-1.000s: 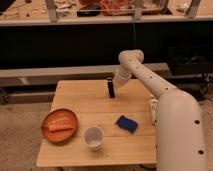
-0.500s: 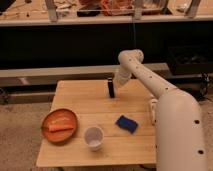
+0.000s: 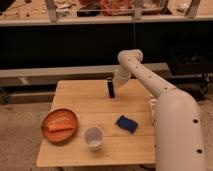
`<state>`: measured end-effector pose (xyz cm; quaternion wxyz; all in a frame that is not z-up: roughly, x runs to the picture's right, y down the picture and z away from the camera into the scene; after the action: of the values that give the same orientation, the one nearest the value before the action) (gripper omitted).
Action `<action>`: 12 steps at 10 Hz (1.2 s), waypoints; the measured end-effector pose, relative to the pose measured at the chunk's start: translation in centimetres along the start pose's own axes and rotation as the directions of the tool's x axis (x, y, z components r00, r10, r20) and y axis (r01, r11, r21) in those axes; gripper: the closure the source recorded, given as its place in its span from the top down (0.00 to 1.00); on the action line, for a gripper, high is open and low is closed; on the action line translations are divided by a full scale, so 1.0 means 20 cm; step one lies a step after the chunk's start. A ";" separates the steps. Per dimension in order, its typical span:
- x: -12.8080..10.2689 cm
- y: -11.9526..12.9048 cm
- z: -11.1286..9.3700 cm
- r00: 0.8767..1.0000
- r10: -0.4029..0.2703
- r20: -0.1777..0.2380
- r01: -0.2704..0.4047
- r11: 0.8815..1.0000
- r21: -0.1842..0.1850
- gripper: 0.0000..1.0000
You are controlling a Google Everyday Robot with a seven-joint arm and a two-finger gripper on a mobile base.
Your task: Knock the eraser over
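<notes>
Gripper [image 3: 113,80] unmoved by upright eraser [image 3: 111,90], pad [image 3: 126,123] apart

Table [image 3: 80,97]: 1. Eraser [image 3: 111,90]: 1. Cup [image 3: 93,137]: 1. Blue pad [image 3: 126,123]: 1. Orange plate [image 3: 44,122]: 1. Gripper [image 3: 114,81]: 1, at the eraser's top, near the table's far edge.

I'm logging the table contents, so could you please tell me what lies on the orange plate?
Orange carrot-like food lies on the orange plate; the surface under it is hidden. The gripper is elsewhere, close by the upright black eraser.
</notes>
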<state>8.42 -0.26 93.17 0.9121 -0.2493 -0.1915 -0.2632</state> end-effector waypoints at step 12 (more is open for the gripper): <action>-0.03 0.00 0.00 1.000 -0.029 -0.009 0.029 1.000 -0.004 0.01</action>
<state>7.91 0.07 92.91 0.9086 -0.2470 -0.1906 -0.2777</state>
